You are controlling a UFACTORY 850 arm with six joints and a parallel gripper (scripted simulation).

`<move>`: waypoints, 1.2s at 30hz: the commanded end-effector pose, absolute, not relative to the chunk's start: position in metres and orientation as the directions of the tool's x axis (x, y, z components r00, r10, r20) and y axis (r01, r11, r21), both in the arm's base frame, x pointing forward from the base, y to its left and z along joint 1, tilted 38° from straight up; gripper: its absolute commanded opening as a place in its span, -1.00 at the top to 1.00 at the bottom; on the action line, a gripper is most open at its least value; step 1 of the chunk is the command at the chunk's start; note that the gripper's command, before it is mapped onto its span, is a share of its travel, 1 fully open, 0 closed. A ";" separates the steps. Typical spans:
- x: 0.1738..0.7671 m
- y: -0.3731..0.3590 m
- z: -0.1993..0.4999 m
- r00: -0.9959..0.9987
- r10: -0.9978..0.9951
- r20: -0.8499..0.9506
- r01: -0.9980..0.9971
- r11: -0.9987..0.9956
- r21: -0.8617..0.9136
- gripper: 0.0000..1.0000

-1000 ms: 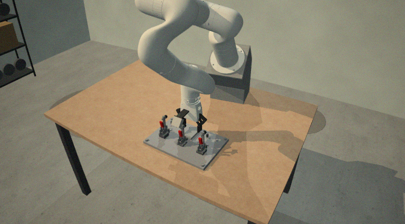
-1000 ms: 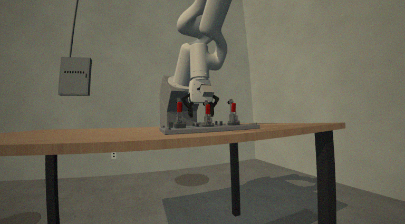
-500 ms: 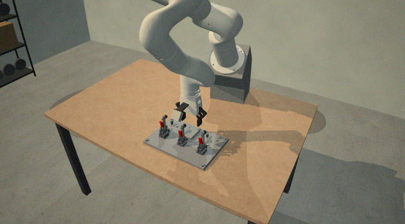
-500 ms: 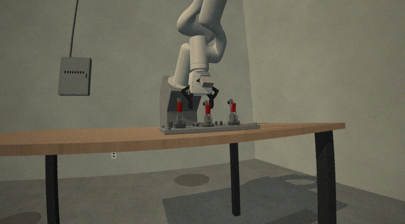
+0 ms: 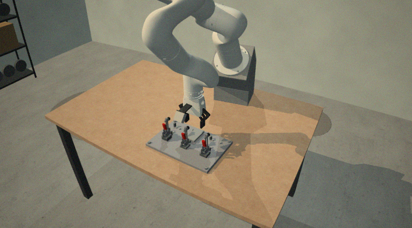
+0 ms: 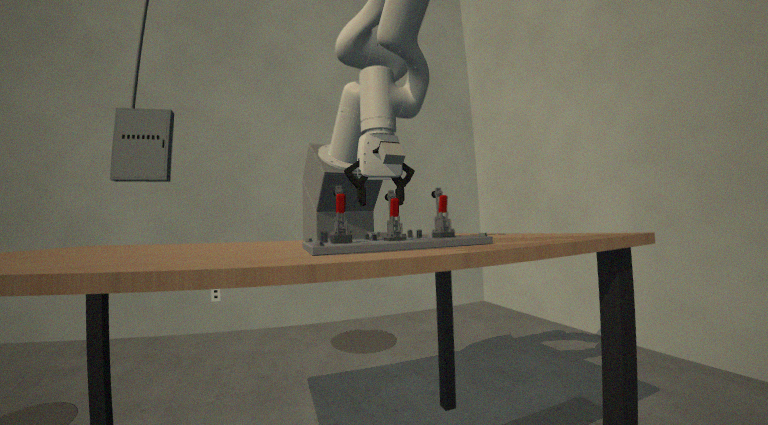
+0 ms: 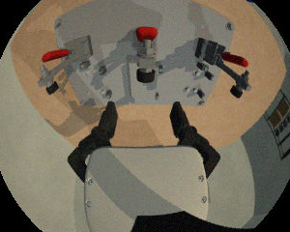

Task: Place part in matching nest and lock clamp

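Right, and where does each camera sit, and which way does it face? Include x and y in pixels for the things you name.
Top: raised opposite the grey pedestal (image 5: 234,93) (image 6: 312,216), looking down over the brown wooden table (image 5: 121,107) (image 6: 226,274) (image 7: 217,121); shows most of the white arm (image 5: 157,28) (image 6: 404,7), plus gripper (image 5: 195,123) (image 6: 381,203) (image 7: 144,108).
Exterior: near tabletop height, looking across; arm cropped above, gripper visible.
Wrist: on the arm, looking past black fingers; gripper housing fills the bottom.
Top and exterior share three red-handled metal clamps (image 5: 185,144) (image 6: 394,225) (image 7: 146,60); wrist too.
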State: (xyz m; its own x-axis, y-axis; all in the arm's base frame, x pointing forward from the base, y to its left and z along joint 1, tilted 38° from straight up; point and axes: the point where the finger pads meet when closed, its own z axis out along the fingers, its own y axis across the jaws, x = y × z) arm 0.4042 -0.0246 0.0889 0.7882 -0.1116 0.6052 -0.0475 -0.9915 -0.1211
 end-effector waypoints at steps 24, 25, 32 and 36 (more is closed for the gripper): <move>0.338 -0.032 0.173 0.788 -0.112 0.605 -0.047 -0.992 -0.121 0.05; 0.337 -0.032 0.175 0.788 -0.112 0.605 -0.047 -0.991 -0.121 0.05; 0.336 -0.032 0.178 0.788 -0.112 0.605 -0.047 -0.992 -0.121 0.05; 0.338 -0.033 0.180 0.788 -0.112 0.605 -0.048 -0.992 -0.121 0.05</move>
State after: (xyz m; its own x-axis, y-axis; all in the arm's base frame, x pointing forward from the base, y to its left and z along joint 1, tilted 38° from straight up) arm 0.3372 -0.0326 0.1754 0.7859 -0.1103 0.6084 -0.0508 -0.9922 -0.1143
